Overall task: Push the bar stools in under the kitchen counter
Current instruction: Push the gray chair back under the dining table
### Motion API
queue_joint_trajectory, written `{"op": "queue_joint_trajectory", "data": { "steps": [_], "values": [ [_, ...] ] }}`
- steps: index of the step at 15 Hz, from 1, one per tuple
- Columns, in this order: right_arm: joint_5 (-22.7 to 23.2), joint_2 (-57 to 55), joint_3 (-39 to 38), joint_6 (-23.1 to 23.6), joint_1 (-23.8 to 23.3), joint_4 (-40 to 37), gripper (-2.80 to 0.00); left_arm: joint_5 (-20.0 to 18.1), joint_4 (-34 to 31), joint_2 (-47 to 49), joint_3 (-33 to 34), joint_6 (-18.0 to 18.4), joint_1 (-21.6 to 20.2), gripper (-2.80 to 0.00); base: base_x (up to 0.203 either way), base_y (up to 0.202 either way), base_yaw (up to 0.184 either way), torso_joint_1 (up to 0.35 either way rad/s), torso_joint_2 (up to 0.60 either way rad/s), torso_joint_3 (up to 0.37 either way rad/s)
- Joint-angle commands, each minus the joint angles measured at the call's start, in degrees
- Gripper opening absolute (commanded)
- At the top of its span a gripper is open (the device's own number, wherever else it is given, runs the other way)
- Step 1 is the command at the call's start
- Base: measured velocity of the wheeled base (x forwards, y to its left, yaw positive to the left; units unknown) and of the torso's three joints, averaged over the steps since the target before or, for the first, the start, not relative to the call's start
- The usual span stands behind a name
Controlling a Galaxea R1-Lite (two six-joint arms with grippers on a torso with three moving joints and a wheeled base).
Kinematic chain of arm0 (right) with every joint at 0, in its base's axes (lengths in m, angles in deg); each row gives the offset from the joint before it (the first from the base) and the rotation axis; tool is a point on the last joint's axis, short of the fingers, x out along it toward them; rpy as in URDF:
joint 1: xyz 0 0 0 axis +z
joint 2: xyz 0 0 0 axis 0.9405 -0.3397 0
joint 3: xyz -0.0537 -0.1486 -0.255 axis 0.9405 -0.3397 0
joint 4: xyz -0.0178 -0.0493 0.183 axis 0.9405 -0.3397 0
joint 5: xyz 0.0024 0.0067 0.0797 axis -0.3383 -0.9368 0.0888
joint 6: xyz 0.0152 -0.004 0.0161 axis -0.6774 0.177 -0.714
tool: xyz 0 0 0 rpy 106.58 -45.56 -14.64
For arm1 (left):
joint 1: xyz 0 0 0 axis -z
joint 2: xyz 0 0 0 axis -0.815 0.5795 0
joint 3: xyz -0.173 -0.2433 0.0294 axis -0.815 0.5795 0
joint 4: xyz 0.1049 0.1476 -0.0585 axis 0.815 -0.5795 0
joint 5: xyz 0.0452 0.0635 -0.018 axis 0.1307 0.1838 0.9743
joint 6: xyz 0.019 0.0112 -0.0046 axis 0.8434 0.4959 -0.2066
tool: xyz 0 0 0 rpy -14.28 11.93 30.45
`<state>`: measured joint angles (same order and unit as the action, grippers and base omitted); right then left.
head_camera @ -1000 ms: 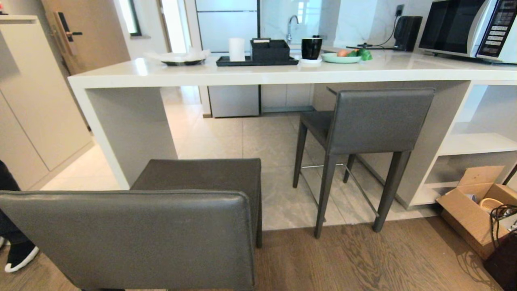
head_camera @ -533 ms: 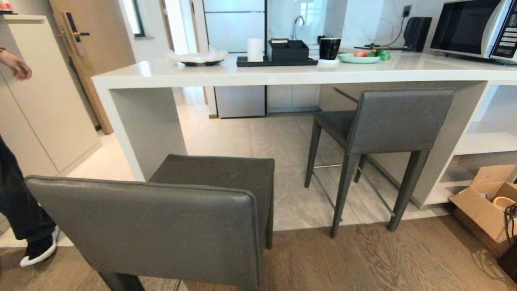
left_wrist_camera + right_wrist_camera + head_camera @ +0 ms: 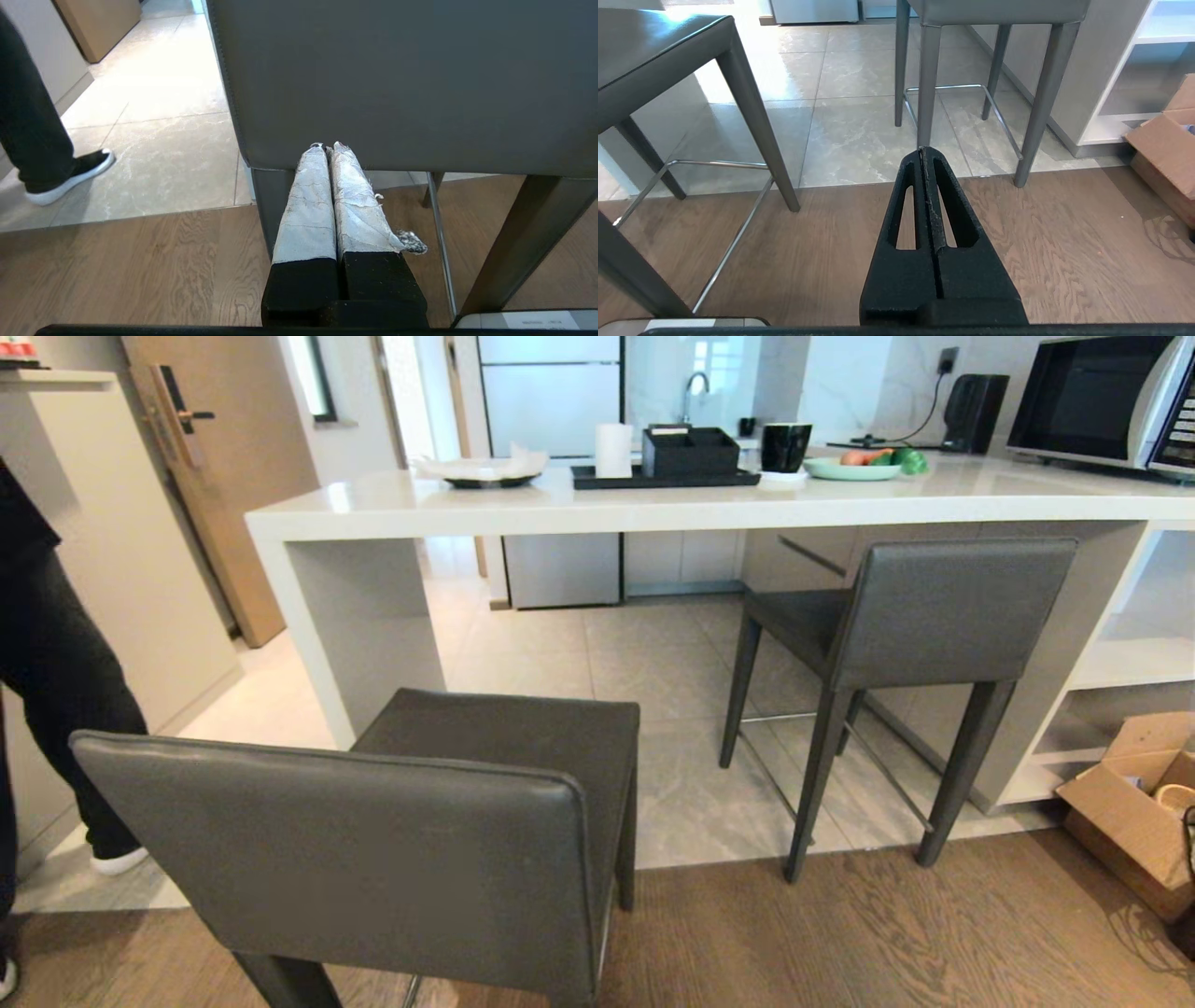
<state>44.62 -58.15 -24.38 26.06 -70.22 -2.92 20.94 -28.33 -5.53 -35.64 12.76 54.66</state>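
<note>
The near stool [image 3: 373,840] stands pulled out from the counter [image 3: 709,504], its backrest toward the robot and its seat pointing at the counter's left end panel. The left claw [image 3: 329,147] sits directly behind that backrest, its taped fingers pressed together on nothing and their tips at the backrest's lower edge; whether they touch it I cannot tell. The backrest's long side runs across the claw's line of reach, so a straight push forward should carry the stool toward the counter. The left arm is the nearer one for this stool.

The right claw [image 3: 923,151] is also closed and empty, hanging over the wooden floor in the gap between the two stools. The far stool [image 3: 920,635] lies ahead of it, its seat already partly under the counter's edge, next to the open shelves [image 3: 1120,663].

The near stool stands where the wooden floor [image 3: 887,933] meets the tiles [image 3: 597,663], a seam its legs may catch on. A person's leg [image 3: 56,709] stands at the left, near the counter's left end, and a cardboard box [image 3: 1134,812] sits on the floor by the shelves.
</note>
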Motion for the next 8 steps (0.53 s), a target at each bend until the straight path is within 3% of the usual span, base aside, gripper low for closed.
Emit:
{"op": "queue_joint_trajectory", "data": {
  "steps": [1,4,8],
  "values": [
    [0.0,-0.1,-0.1,0.0,0.0,0.0,-2.80,0.0,0.0,0.1,0.0,0.0,0.0,-2.80,0.000,0.000,0.000,0.000,0.00,0.000],
    [-0.1,-0.1,-0.1,0.0,0.0,0.0,-2.80,0.0,-0.1,0.1,0.0,-0.1,0.0,-2.80,-0.030,0.000,0.000,0.003,0.00,0.000],
    [-0.1,-0.1,-0.1,-0.1,0.0,0.0,-2.80,0.0,-0.1,0.1,0.0,0.0,0.0,-2.80,-0.181,0.000,-0.004,0.001,0.00,0.003]
  ]
}}
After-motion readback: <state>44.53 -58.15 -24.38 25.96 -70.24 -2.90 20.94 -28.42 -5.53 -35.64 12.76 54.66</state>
